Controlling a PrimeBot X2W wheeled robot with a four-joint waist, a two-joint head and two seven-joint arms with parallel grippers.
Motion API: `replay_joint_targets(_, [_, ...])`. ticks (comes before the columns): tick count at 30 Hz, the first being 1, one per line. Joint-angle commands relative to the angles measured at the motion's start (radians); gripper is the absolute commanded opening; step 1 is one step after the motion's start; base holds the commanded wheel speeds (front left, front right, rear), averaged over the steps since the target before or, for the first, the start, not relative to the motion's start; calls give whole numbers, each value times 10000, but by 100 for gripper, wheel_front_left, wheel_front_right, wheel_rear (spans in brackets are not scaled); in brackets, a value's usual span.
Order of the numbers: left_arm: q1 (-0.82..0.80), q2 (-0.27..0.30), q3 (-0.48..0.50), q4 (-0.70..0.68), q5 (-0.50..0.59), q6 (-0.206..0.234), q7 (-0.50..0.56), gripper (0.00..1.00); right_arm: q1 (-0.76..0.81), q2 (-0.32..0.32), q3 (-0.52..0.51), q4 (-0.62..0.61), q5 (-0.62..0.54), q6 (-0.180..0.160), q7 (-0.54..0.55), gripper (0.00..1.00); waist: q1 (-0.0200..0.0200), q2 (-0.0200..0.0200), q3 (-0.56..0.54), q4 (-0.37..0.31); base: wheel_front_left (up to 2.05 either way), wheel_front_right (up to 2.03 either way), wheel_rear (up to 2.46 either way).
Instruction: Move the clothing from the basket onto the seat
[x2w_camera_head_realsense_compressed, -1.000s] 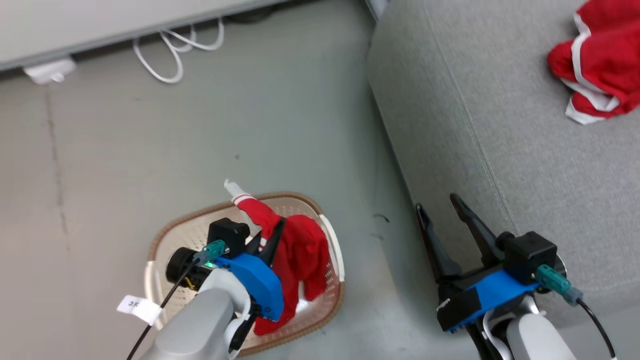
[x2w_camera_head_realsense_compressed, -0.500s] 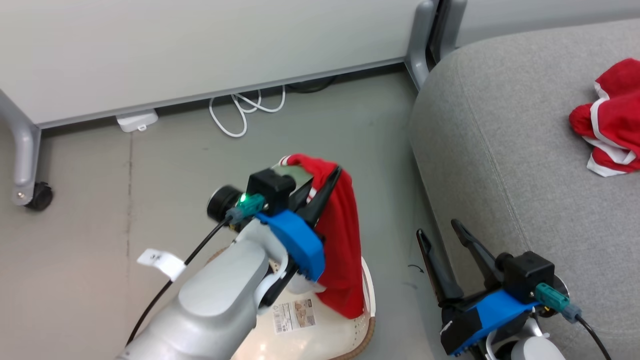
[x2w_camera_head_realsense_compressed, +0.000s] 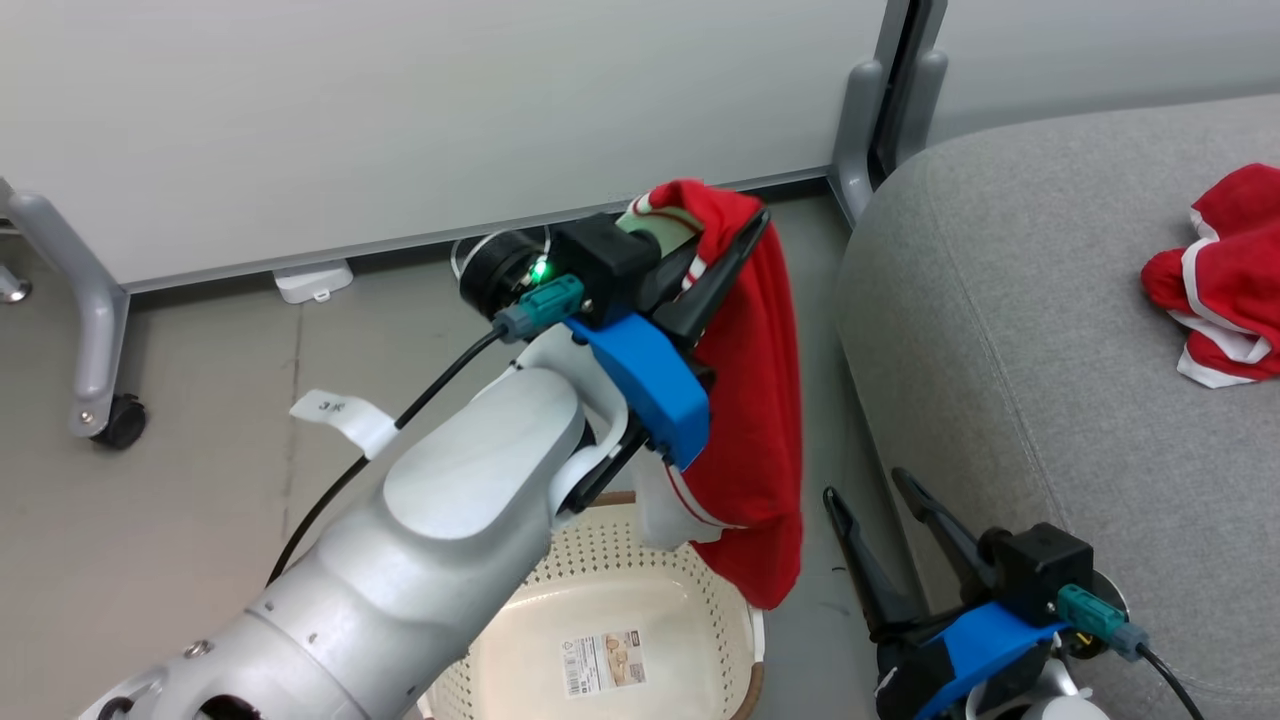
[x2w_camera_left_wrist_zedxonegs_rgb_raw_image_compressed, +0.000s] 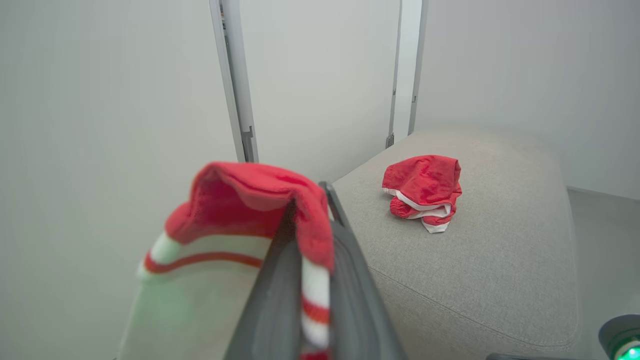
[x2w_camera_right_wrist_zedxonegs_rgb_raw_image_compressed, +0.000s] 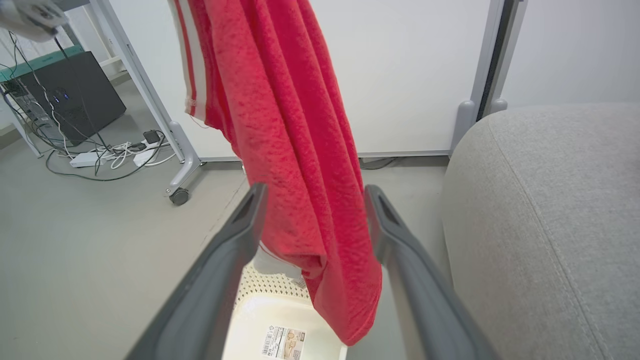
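Red garment (x2w_camera_head_realsense_compressed: 750, 400) is pinched at its top fold in the closed left gripper (x2w_camera_head_realsense_compressed: 745, 232), hung over the basket (x2w_camera_head_realsense_compressed: 700, 590), beside the seat (x2w_camera_head_realsense_compressed: 1050, 400). Right gripper (x2w_camera_head_realsense_compressed: 864, 484) is spread wide, empty. Risk: trailing hem may be snagged on the seat edge, pinch pulled loose.

head camera looks down; both wrist cameras face the wall (x2w_camera_left_wrist_zedxonegs_rgb_raw_image_compressed: 100, 100), sharing the seat (x2w_camera_left_wrist_zedxonegs_rgb_raw_image_compressed: 500, 280).

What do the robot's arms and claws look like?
Pale silver-grey shells. The left claw and right claw each have two long dark tapering fingers on a blue bracket, with a black camera block. Black cables end in teal plugs; the left cable carries a white tag.
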Motion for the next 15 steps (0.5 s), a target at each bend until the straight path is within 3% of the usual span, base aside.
replay_joint_targets(1, [-233,-62,24,-1,-74,-21,-37,0,146,-8,3,-42,40,5,26,100,1,-1,-71,24,0,0,0])
replay_joint_targets(15, [-462,-340,-236,421,-356,-20,-95,0,-53,-8,337,-162,-138,5,254,100,1,-1,-200,17,0,0,0])
